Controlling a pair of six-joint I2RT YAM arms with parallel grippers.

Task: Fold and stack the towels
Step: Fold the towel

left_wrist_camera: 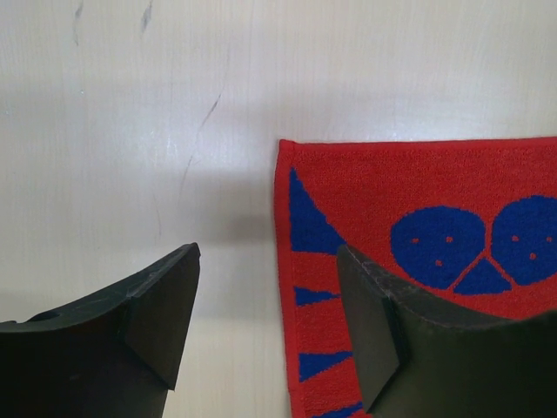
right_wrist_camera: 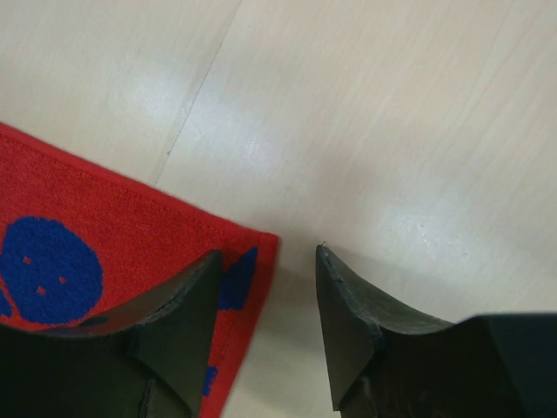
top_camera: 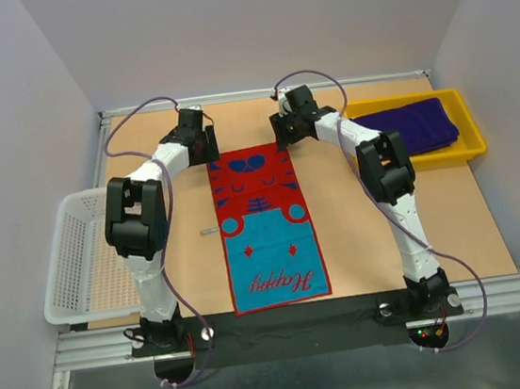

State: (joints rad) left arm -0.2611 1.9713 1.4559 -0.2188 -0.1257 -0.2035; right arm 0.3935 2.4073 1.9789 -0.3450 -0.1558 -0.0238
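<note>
A red towel (top_camera: 262,223) with blue marks and a light-blue lower half lies flat along the middle of the table. My left gripper (top_camera: 199,150) is at its far left corner. In the left wrist view that gripper (left_wrist_camera: 268,252) is open and straddles the towel's left edge (left_wrist_camera: 418,192), one finger over cloth, one over bare table. My right gripper (top_camera: 284,139) is at the far right corner. In the right wrist view it (right_wrist_camera: 269,252) is open astride the corner of the towel (right_wrist_camera: 104,226). A folded deep purple towel (top_camera: 408,126) lies in the tray.
The yellow tray (top_camera: 468,145) sits at the back right. A white mesh basket (top_camera: 79,264) stands at the left edge of the table. A small grey item (top_camera: 208,230) lies on the wood just left of the towel.
</note>
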